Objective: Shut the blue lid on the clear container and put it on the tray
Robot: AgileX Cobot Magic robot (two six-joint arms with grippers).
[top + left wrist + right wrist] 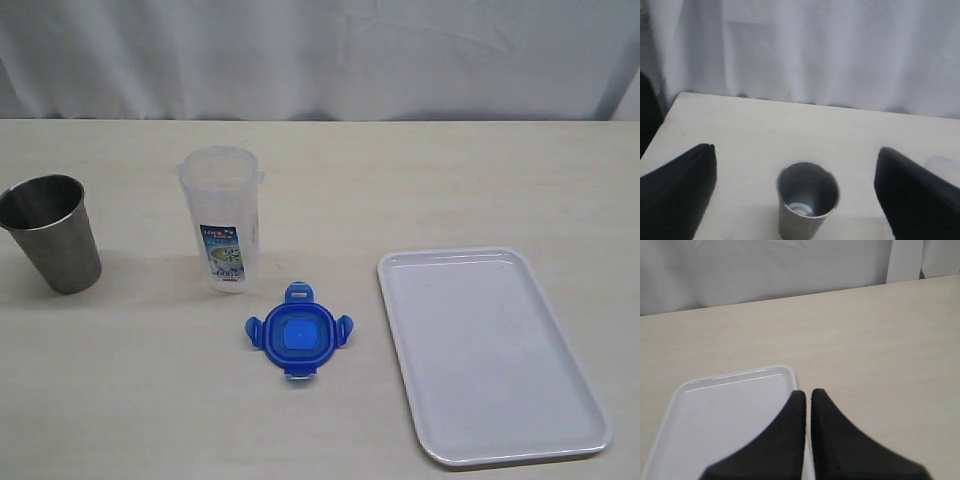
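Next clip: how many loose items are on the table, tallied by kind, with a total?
steel cup: 1
clear container: 1
blue lid: 1
white tray: 1
Total: 4

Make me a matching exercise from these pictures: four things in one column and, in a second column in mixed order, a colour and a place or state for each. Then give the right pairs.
Column one
1. cup
2. container
3. lid
4. tray

Column two
A. blue, lying flat
B. white, on the right in the exterior view
C. clear, upright, top open
D. steel grey, far left in the exterior view

Pairs: 1-D, 2-C, 3-A, 4-B
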